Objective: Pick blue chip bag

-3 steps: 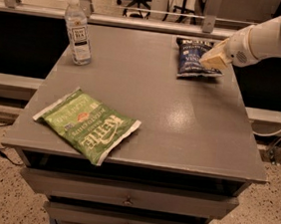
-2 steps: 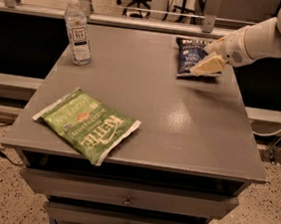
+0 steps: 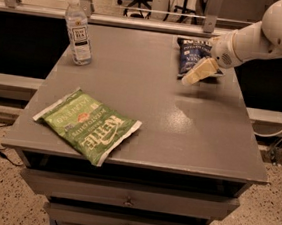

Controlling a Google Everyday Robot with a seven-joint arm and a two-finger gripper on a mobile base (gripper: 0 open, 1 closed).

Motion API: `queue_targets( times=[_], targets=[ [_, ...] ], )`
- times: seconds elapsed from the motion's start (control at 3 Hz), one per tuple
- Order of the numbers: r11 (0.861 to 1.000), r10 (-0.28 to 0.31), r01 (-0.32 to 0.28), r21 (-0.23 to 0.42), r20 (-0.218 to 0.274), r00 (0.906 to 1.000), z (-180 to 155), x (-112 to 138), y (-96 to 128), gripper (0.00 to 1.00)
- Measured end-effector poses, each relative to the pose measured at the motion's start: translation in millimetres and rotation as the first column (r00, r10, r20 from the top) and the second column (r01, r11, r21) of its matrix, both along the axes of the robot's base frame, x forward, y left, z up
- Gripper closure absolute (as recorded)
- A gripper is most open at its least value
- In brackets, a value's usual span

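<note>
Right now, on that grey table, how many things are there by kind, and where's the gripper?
Chip bags: 2, the blue chip bag and the green Kettle chip bag
Water bottles: 1, the clear water bottle
Total: 3
The gripper is at the blue chip bag's near edge.

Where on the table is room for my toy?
Bare: the table in the middle, between water bottle, green chip bag and blue chip bag, and its front right corner. Crowded: back right, with the claw at that bag.
</note>
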State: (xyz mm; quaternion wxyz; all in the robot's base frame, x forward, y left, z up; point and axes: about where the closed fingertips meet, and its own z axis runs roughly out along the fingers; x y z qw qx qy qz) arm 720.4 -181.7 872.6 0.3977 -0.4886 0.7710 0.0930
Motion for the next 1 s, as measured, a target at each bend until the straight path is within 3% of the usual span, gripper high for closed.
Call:
queue_targets(
  times=[0.33, 1.0],
  targets=[
    [1.000, -0.013, 0.013, -0.002, -0.026, 0.9996, -13.7, 7.3, 6.5, 0.13],
    [0.999, -0.033, 0.033, -0.006, -0.032, 0.9989, -24.4, 14.0, 7.3, 0.59]
  ],
)
